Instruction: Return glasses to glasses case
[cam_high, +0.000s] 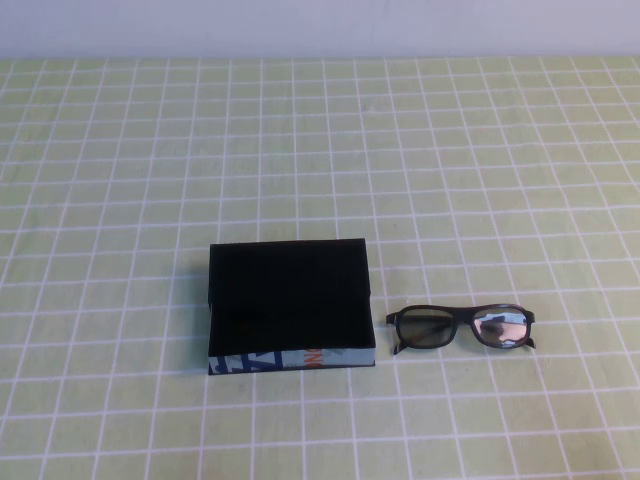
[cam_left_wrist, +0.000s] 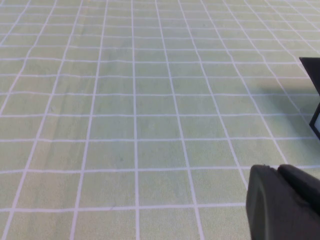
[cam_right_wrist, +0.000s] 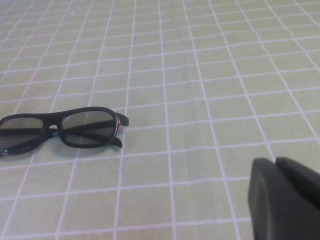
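Black plastic, right pincer (cam_right_wrist: 280, 172): fingers pressed together, nothing held, hanging low over the tabletop (cam_right_wrist: 200, 75) on the robot's right, outside the high view. Glasses (cam_right_wrist: 60, 131) lie near it, well apart from its tips, so the approach is judged not yet begun.

Black plastic, left pincer (cam_left_wrist: 280, 175): over bare cloth on the robot's left, also outside the high view; its fingers are together. Edge of the glasses case (cam_left_wrist: 315, 100) shows at the frame border. Judged parked.

Item, glasses (cam_high: 462, 328): black thick rims, dark reflective lenses, temples folded, resting on the green-and-white checked tabletop (cam_high: 500, 150) just beside the case's right edge, not touching it. Placed on the right arm's side, so that arm seems the likely one to lift them.

Item, glasses case (cam_high: 290, 305): flat black rectangular box, light blue printed side facing the robot; interior too dark to tell whether the flap lid is raised.
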